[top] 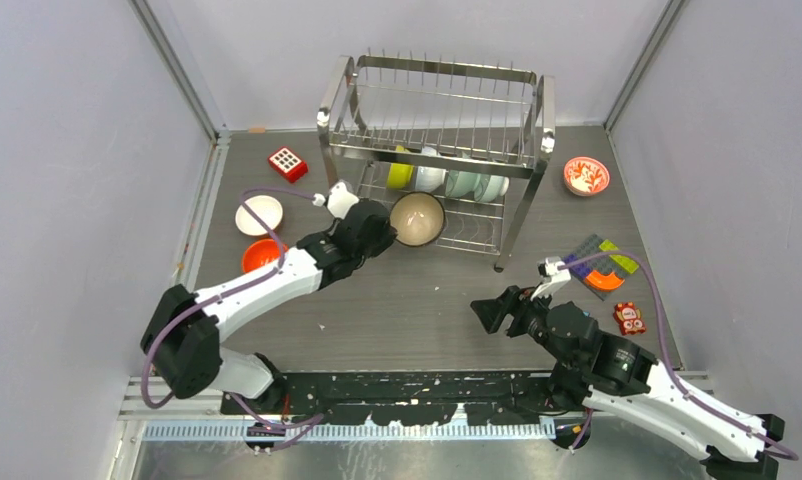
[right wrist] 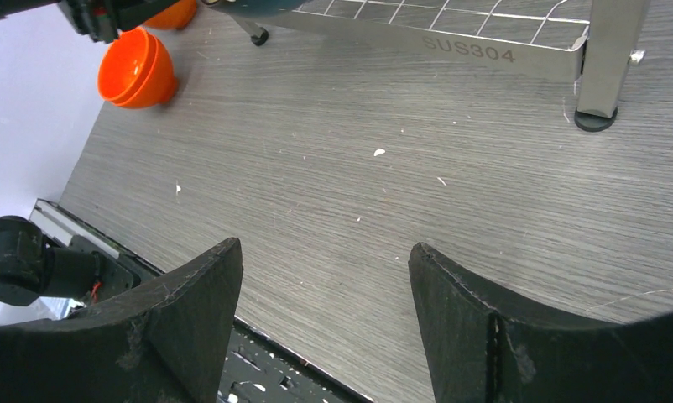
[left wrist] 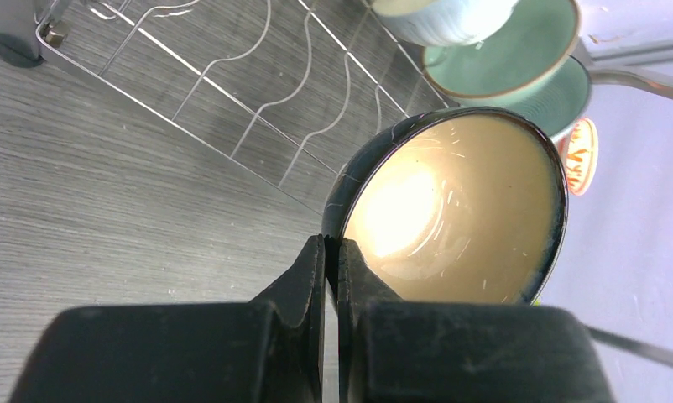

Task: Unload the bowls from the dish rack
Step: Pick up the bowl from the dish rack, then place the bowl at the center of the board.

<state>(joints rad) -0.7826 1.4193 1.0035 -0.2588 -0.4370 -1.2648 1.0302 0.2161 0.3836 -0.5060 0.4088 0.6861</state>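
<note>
left gripper (left wrist: 333, 252) clamped on rim of dark bowl (left wrist: 451, 210) at rack (top: 445, 66) lower tier, rim likely the only pinchable edge | right gripper (right wrist: 323, 248) open, empty, parked clear | other bowls (top: 477, 184) racked

The rack (top: 444, 67) is bright polished steel wire. The surface (top: 417, 300) shows matt grey wood grain. The cream bowl (left wrist: 451, 210) is glossy glazed, dark-rimmed. The orange bowl (right wrist: 136, 71) looks smooth plastic. The right gripper (right wrist: 323, 252) has matt black, scuffed jaws.

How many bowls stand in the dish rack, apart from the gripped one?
4, in a row low in the dish rack: a lime-yellow bowl, a white bowl, a teal bowl, a second teal bowl, left to right. Its upper bars may hide more.
</note>
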